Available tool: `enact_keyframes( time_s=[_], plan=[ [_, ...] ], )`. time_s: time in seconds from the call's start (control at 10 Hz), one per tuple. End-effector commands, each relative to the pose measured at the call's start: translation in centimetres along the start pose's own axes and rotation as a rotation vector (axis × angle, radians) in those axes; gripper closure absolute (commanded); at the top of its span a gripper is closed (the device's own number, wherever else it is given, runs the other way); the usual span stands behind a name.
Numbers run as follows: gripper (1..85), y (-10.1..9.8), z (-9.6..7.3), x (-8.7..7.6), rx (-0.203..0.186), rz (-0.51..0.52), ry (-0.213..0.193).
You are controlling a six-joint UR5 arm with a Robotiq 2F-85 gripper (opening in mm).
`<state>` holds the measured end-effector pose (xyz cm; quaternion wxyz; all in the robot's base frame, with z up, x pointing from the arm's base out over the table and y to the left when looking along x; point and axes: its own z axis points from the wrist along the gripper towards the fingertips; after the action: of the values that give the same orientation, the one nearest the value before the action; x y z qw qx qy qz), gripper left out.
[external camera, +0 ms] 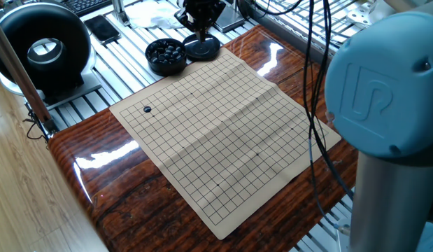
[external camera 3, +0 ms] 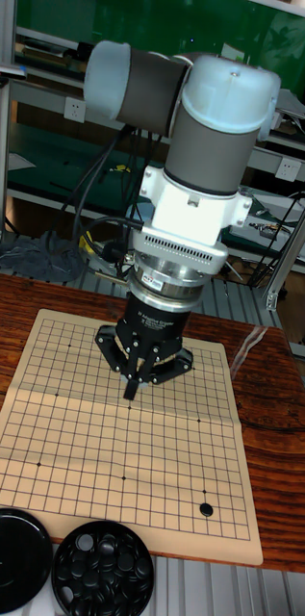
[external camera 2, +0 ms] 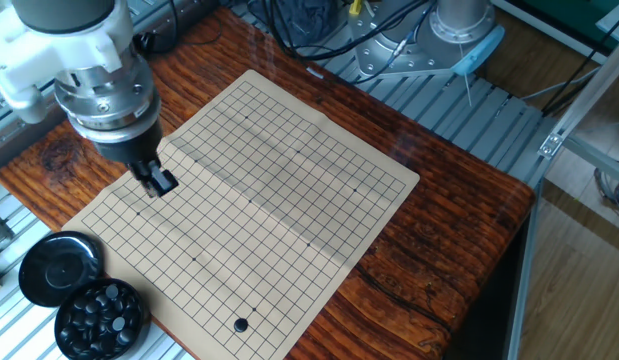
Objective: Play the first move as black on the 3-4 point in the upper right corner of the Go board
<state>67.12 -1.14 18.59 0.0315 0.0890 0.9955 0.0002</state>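
A tan Go board (external camera: 223, 133) (external camera 2: 259, 200) (external camera 3: 94, 452) lies flat on the glossy wooden table. One black stone (external camera: 147, 109) (external camera 2: 240, 324) (external camera 3: 206, 509) sits near one corner of the grid. My gripper (external camera 2: 159, 182) (external camera 3: 131, 388) (external camera: 201, 29) hangs above the board, well away from that stone, on the side toward the bowl. Its fingers are shut to a point and I see nothing between them. A black bowl (external camera: 166, 54) (external camera 2: 101, 312) (external camera 3: 102, 575) full of black stones stands just off the board's edge, with its lid (external camera: 202, 47) (external camera 2: 57, 268) (external camera 3: 12, 561) beside it.
A round black device (external camera: 41, 45) and a phone (external camera: 102, 28) sit on the slatted surface beyond the table. The robot base (external camera 2: 459, 30) and cables stand behind the board's far side. The arm's large elbow (external camera: 380, 91) fills the right of one fixed view.
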Motion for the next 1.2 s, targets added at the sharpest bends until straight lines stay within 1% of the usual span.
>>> enact_keyframes(
  time_s=[0.0, 0.1, 0.3, 0.4, 0.6, 0.7, 0.8, 0.9, 1.1],
  plan=[
    [84.3, 1.9, 0.4, -3.7, -0.087, -0.043, -0.049],
    [84.3, 0.9, 0.5, -4.9, -0.048, -0.078, -0.045],
    [84.3, 1.6, 0.3, -7.0, -0.057, -0.055, -0.022],
    [84.3, 2.1, 0.6, -8.6, -0.064, -0.034, -0.025],
    [84.3, 2.3, 1.3, -11.2, -0.065, -0.025, -0.026],
    [84.3, 2.1, 2.2, -12.2, -0.06, -0.036, -0.026],
    [84.3, 1.8, 3.6, -12.8, -0.046, -0.054, -0.028],
    [84.3, 1.9, 4.6, -13.0, -0.042, -0.065, -0.026],
    [84.3, 2.2, 5.9, -13.1, -0.045, -0.106, -0.024]
  ],
)
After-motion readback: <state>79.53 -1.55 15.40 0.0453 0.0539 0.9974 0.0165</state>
